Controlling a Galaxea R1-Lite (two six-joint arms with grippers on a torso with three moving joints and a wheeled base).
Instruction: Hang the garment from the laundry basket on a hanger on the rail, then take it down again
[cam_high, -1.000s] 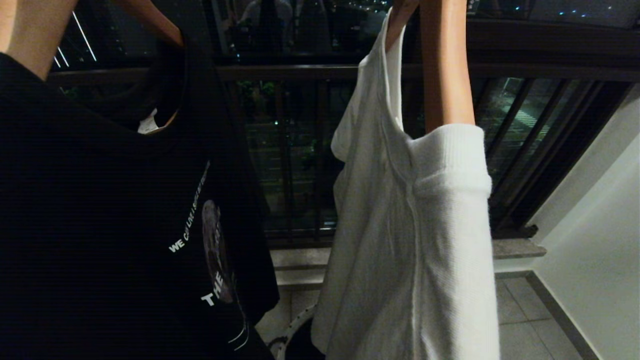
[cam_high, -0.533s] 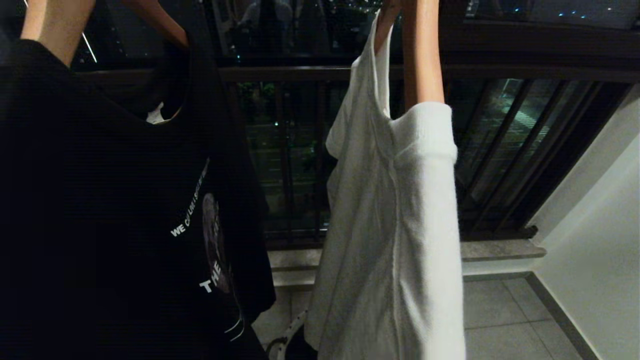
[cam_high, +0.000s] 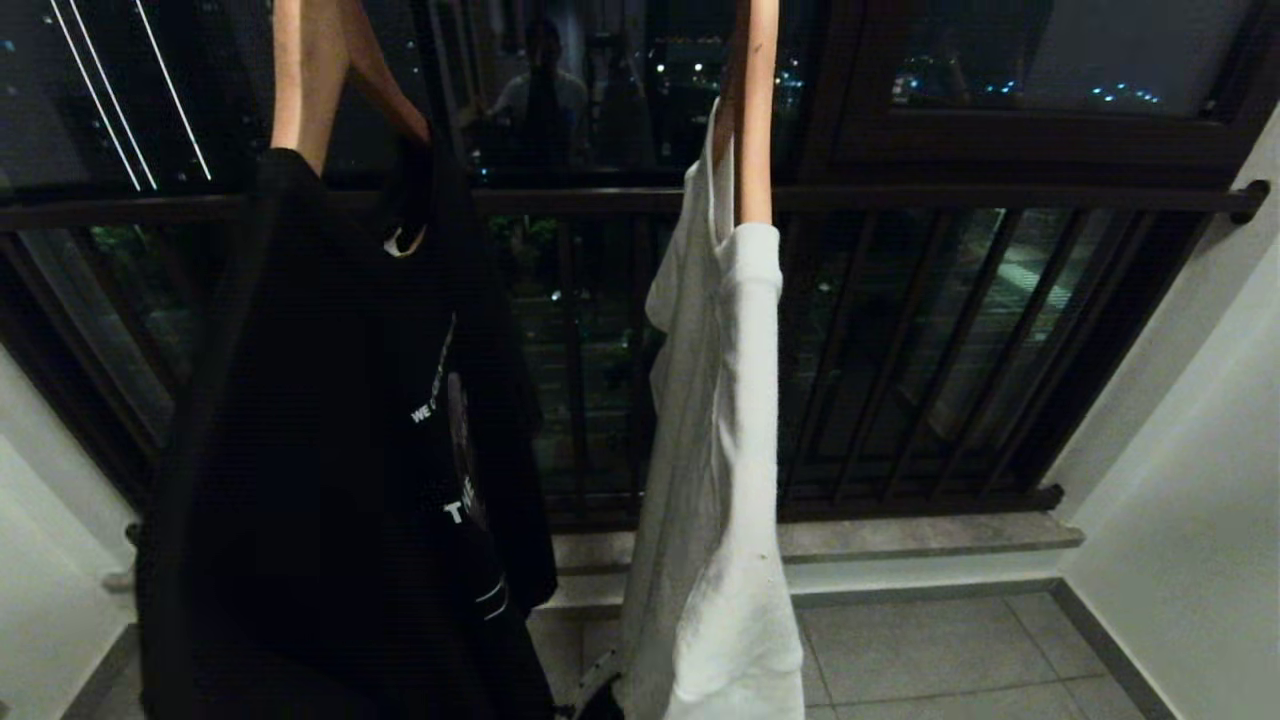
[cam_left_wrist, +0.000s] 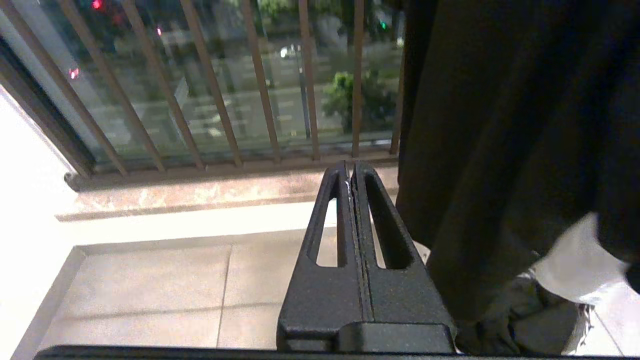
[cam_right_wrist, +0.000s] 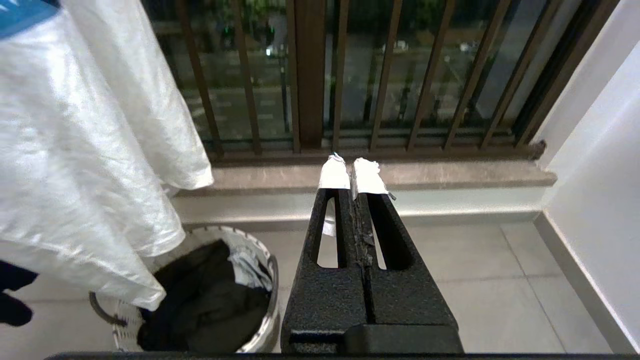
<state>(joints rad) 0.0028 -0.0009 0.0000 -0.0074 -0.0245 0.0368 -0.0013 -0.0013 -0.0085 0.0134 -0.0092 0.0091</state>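
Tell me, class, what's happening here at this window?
Nothing is being handled yet. A black T-shirt and a white shirt hang on wooden hangers before the barred window. The laundry basket sits on the floor with dark clothing inside. The left gripper and right gripper are both shut, empty and idle.

Left gripper and right gripper: jaws closed, holding nothing.

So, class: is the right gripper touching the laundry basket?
Apart. The right wrist view shows bare floor tile between the shut right gripper and the laundry basket.
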